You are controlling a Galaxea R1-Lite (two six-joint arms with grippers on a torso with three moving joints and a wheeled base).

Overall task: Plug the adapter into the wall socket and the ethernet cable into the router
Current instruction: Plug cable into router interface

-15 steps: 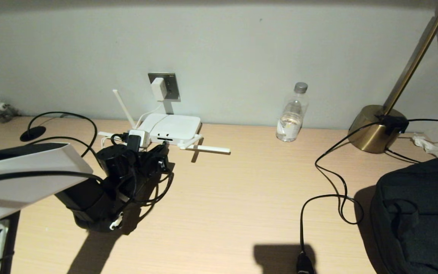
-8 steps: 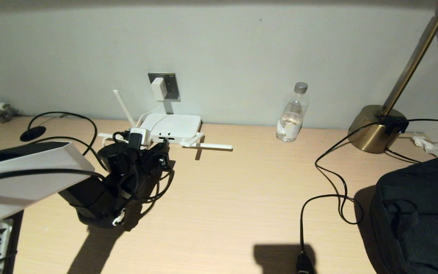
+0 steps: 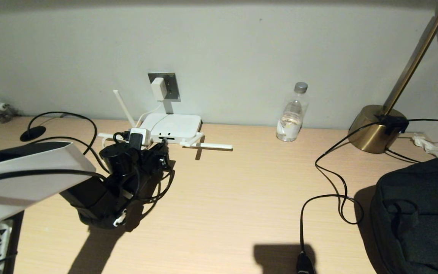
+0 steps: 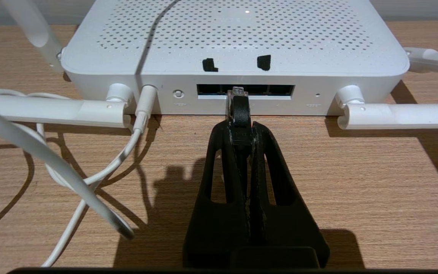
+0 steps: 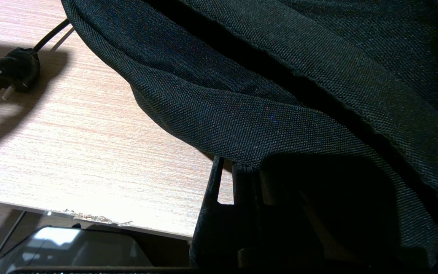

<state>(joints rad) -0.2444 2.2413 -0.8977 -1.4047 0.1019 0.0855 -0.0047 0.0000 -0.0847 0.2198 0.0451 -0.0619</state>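
Note:
The white adapter (image 3: 157, 89) sits plugged into the grey wall socket (image 3: 171, 85); its thin white cord runs down to the router (image 3: 171, 126). My left gripper (image 3: 164, 146) is low over the desk at the router's front edge, shut on the ethernet cable (image 3: 70, 113). In the left wrist view the gripper (image 4: 240, 127) pinches the black boot, and the clear plug (image 4: 236, 93) reaches the dark port row (image 4: 245, 90) of the router (image 4: 234, 42). Whether the plug is seated is unclear. My right gripper (image 5: 256, 173) is parked at the desk's front edge under a black bag, fingers together, tips hidden.
A water bottle (image 3: 292, 113) stands by the wall. A brass lamp base (image 3: 375, 129) is at the back right; its thin black cord (image 3: 333, 182) ends in a loose plug (image 3: 304, 262). A black bag (image 3: 420, 213) fills the right front. One router antenna stands up; the others lie flat on the desk.
My left gripper has edged forward toward the router with the ethernet plug in it. The router and its flat antenna have shifted slightly toward the wall. Nothing on the right has moved.

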